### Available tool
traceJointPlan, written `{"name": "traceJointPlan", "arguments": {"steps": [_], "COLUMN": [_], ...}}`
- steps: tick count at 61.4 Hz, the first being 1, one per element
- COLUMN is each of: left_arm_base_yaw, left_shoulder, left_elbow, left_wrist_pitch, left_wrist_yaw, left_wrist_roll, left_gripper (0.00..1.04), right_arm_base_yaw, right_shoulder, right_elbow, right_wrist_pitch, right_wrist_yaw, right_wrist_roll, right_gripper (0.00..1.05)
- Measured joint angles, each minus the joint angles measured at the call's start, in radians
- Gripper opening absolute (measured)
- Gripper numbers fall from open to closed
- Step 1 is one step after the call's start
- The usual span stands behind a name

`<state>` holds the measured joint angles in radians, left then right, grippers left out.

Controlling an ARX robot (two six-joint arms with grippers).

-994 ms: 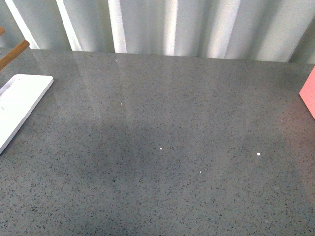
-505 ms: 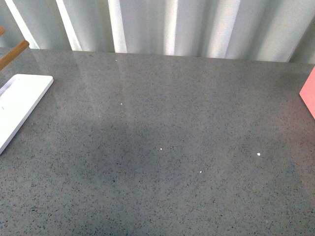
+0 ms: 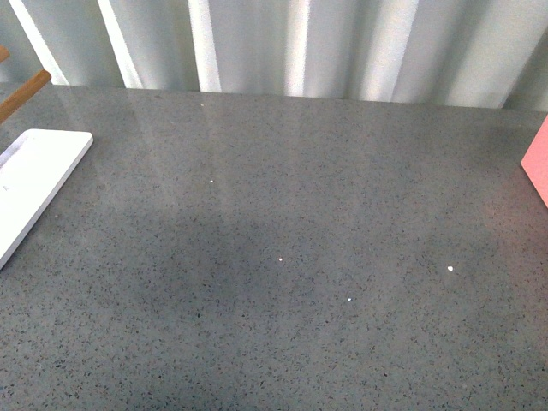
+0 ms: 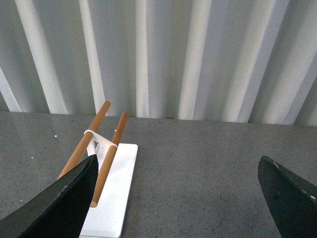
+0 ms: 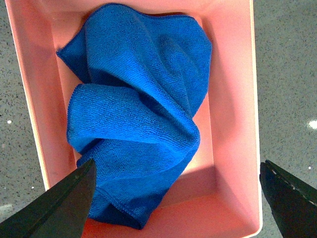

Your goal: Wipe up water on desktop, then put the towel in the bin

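Note:
The bright blue towel (image 5: 136,114) lies crumpled inside the pink bin (image 5: 233,124) in the right wrist view. My right gripper (image 5: 176,198) is open and hangs above the bin and towel, holding nothing. The bin's corner (image 3: 538,163) shows at the right edge of the front view. The dark grey speckled desktop (image 3: 282,248) fills the front view, with neither arm in it. My left gripper (image 4: 178,198) is open and empty above the desktop (image 4: 198,163). I see no water on the desktop.
A white base (image 3: 30,184) lies at the desktop's left edge; in the left wrist view it (image 4: 116,193) carries two wooden rods (image 4: 106,158). A white corrugated wall (image 3: 291,43) stands behind the desktop.

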<state>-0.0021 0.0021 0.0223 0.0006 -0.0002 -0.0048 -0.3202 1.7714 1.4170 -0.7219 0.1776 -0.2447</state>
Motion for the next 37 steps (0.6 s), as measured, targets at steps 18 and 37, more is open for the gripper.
{"name": "traceJointPlan", "arguments": {"steps": [18,37], "left_arm_base_yaw": [0.0,0.0], "left_shoulder": [0.0,-0.001], "left_elbow": [0.0,0.0], "left_wrist_pitch": [0.0,0.0], "left_wrist_yaw": [-0.004,0.0], "left_wrist_roll": [0.0,0.0], "left_gripper": [0.98,0.98], "right_arm_base_yaw": [-0.011,0.118], "right_shoulder": [-0.129,-0.431], "right_elbow": [-0.367,-0.965], "right_wrist_pitch": [0.691,1.624], "right_wrist_yaw": [-0.404,-0.382], "right_wrist_roll": [0.148,0.225], "right_gripper": [0.77,0.17]}}
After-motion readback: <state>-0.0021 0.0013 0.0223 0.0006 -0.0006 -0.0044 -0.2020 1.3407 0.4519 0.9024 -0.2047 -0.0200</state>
